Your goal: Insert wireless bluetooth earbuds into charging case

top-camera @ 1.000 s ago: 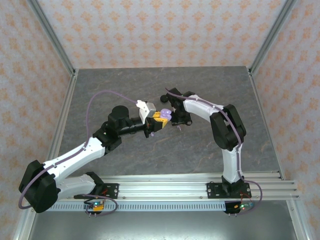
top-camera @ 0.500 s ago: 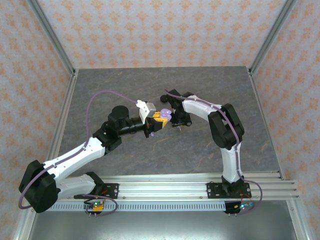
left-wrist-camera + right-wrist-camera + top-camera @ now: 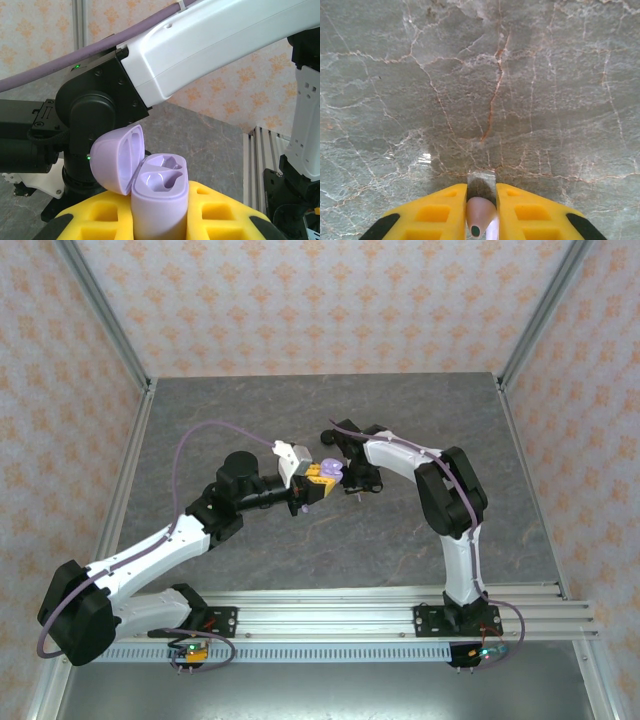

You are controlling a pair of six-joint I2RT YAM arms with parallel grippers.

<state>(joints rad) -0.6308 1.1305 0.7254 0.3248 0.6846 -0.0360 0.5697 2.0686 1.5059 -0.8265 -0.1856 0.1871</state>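
A: Clamps the open case (image 3: 159, 195) in the left gripper (image 3: 157, 212), sockets empty.
B: Pinches an earbud (image 3: 481, 217) in the right gripper (image 3: 481, 192). Thin hold: could twist, miss the socket, drop onto the table (image 3: 520, 100).

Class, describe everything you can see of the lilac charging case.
The case is glossy pale lilac plastic, rounded. Its hinged lid stands open, tipped left; two moulded wells lie empty. It sits upright, off the table, its body clamped by the left gripper between yellow fingers.
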